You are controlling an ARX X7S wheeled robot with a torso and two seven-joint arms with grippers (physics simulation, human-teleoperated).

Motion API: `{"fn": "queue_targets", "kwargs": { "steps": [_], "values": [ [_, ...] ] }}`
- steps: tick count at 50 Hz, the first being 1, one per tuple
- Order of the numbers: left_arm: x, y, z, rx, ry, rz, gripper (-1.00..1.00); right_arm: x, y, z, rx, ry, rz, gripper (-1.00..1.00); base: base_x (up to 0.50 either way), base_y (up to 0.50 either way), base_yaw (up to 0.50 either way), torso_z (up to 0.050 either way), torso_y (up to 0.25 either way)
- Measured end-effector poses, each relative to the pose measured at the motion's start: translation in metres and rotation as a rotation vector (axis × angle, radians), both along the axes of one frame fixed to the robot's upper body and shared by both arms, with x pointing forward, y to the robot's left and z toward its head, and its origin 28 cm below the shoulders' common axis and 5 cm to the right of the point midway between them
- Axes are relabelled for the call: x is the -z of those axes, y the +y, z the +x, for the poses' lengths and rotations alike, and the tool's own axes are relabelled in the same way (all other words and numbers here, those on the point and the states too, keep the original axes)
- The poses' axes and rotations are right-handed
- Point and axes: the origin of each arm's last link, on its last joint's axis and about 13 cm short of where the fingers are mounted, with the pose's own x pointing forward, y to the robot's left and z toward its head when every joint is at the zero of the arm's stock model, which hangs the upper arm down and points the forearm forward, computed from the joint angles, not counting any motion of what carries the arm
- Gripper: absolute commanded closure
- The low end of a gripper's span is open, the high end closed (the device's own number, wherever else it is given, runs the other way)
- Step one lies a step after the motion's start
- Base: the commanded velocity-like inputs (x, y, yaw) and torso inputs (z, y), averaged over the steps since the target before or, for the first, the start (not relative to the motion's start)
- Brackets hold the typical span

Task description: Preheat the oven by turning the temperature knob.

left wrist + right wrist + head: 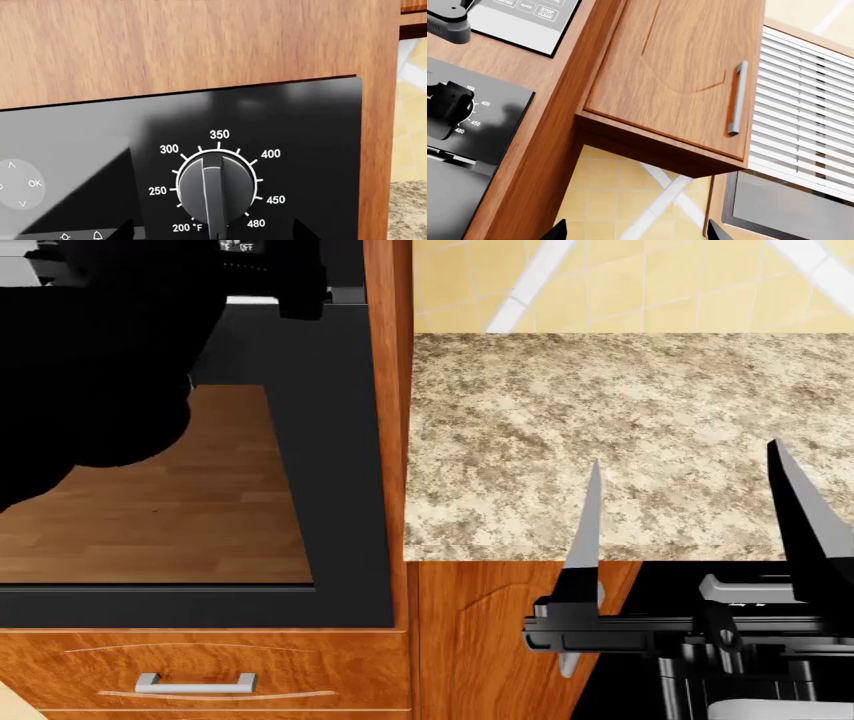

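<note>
The oven's black control panel fills the left wrist view. Its temperature knob sits inside white marks from 200 °F to 480, with its ridge nearly upright under the 350 mark. My left gripper is open, and its dark fingertips stand wide to either side of the knob without touching it. From the right wrist view, the left gripper covers the knob. The oven's glass window reflects a wood floor. My right gripper is open and empty over the counter's front edge.
A speckled stone counter lies right of the oven, and a wood post stands between them. A drawer with a silver handle sits below the oven. A wall cabinet with a bar handle and a slatted window blind hang above.
</note>
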Motion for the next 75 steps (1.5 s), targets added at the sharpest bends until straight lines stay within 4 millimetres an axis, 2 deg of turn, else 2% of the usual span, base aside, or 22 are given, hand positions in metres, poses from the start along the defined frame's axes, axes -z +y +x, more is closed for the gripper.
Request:
{"fn": "queue_targets", "kwargs": {
  "steps": [54, 55, 75],
  "values": [
    [0.001, 0.000, 0.013, -0.011, 0.005, -0.001, -1.00, 0.001, 0.001, -0.001, -0.001, 0.011, -0.004, -1.00, 0.00, 0.00, 0.00, 0.000, 0.000],
    [0.001, 0.000, 0.013, -0.011, 0.005, -0.001, 1.00, 0.001, 0.001, -0.001, -0.001, 0.011, -0.004, -1.00, 0.00, 0.00, 0.00, 0.000, 0.000],
    [0.002, -0.001, 0.016, -0.001, -0.004, 0.000, 1.00, 0.001, 0.000, 0.000, -0.001, 0.015, -0.004, -1.00, 0.00, 0.00, 0.00, 0.000, 0.000]
  ]
}}
